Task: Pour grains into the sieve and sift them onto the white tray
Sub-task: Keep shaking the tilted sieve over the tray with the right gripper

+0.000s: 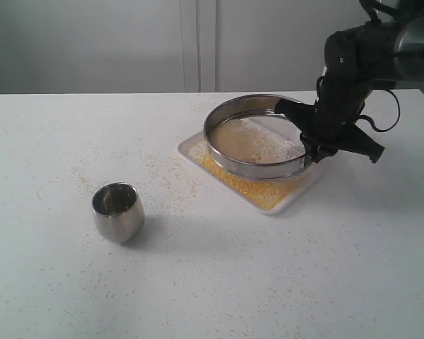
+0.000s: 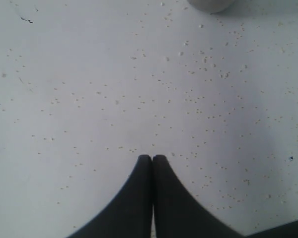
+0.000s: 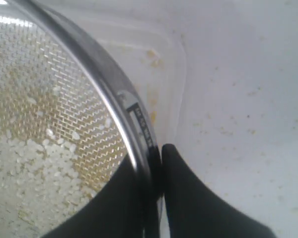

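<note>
The round steel sieve (image 1: 258, 138) hangs tilted just over the white tray (image 1: 291, 198), its left side raised. My right gripper (image 1: 312, 145) is shut on the sieve's rim wall (image 3: 139, 130), one finger inside the mesh and one outside. Pale coarse grains (image 3: 25, 168) lie on the mesh, and fine yellow grains (image 1: 251, 187) cover the tray under it. My left gripper (image 2: 152, 157) is shut and empty above the speckled table; it does not show in the exterior view.
A small rounded steel cup (image 1: 118, 210) stands upright on the table, left of the tray. Stray specks lie scattered over the white table (image 1: 198, 282). A pale wall (image 1: 198, 42) runs behind the table's far edge.
</note>
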Controlling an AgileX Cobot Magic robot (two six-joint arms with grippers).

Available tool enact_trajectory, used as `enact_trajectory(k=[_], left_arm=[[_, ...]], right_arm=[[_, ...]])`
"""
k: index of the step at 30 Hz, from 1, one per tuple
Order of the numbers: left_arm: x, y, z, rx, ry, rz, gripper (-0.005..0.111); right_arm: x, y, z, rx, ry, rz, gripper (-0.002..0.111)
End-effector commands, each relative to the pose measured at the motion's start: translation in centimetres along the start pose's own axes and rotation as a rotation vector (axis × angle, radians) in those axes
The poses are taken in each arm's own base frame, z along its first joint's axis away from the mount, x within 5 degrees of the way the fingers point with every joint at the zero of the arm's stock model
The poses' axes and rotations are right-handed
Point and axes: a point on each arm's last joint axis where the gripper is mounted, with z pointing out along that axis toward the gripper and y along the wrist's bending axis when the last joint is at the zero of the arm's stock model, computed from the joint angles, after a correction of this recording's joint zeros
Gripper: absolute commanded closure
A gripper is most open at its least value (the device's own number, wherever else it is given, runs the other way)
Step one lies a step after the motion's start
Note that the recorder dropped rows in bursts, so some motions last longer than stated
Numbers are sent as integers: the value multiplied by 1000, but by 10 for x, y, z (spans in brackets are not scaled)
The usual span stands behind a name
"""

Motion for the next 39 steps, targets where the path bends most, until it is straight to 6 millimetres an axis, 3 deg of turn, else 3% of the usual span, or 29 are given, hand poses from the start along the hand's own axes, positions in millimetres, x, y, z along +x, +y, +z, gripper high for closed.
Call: enact_trajectory(k=[1, 6, 9, 12, 14, 18, 20, 23, 26, 28, 31, 36, 39], left_arm=[[3, -1, 0, 5, 6, -1, 107], [3, -1, 0, 5, 6, -1, 107], [3, -1, 0, 5, 6, -1, 107], [3, -1, 0, 5, 6, -1, 107], [3, -1, 0, 5, 6, -1, 107], [3, -1, 0, 5, 6, -1, 107], [3, -1, 0, 5, 6, -1, 107], [3, -1, 0, 5, 6, -1, 107], [3, -1, 0, 5, 6, -1, 107], [3, -1, 0, 5, 6, -1, 107], [3, -1, 0, 5, 6, -1, 107], [3, -1, 0, 5, 6, -1, 107], [2, -1, 0, 5, 4, -1, 107]], right_arm=[[-6, 24, 0, -236, -70, 106, 108], [-1, 5, -10, -73, 23, -92, 108], [-9, 1, -8, -27, -68, 17, 108], [-7, 18, 2, -174, -78, 120, 108], [-3, 20, 0, -193, -33, 55, 108], [-1, 2, -10, -33, 4, -127, 108], [-5, 3, -8, -38, -32, -31, 108], [-8, 18, -5, -205, -65, 83, 108], [-3, 18, -7, -205, -9, 41, 108], [-2, 10, -12, -125, 8, -46, 108], [-4, 4, -13, -56, -11, -45, 108], [-8, 25, -4, -254, -91, 115, 108], [-3, 22, -7, -231, -30, 106, 108]])
